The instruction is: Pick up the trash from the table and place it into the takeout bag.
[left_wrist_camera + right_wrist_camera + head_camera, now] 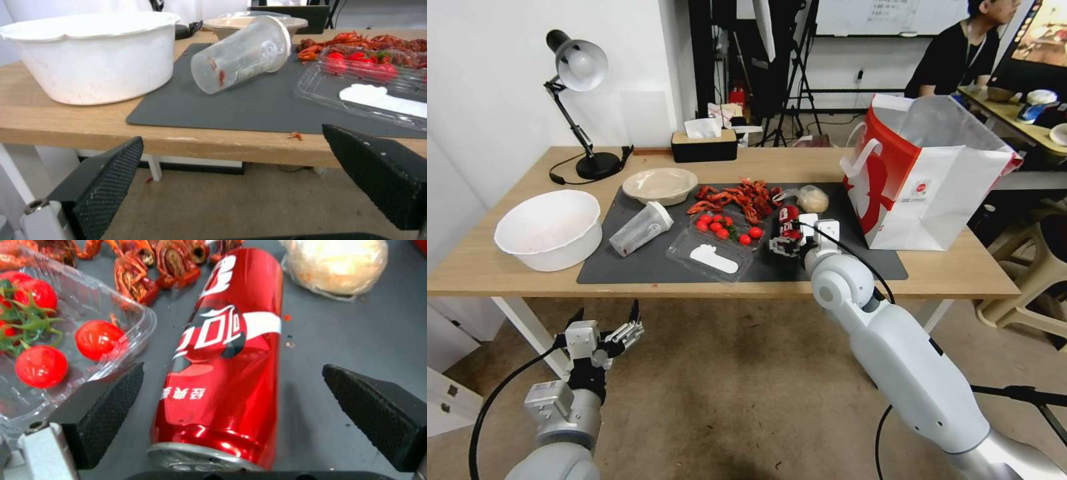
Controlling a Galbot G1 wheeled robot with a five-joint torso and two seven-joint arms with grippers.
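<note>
Reaching over the table [487, 267], the right gripper [787, 241] hovers low above the red soda can [788, 222], which lies on its side on the dark grey mat [647, 263] between the clear tray of tomatoes [720, 230] and the takeout bag [934, 180]. In my judgement the step in hand is the approach for picking up the can; the next move calls for lowering the spread fingers around its body and closing them.

The right wrist view shows that the can [227, 350] is dented and sits between the two open pads, touching neither. The head view hides this behind the wrist. The left gripper [607, 323] waits below the table edge, fingers apart; its camera shows the fallen plastic cup [242, 55] beside the white bowl [98, 56].
</note>
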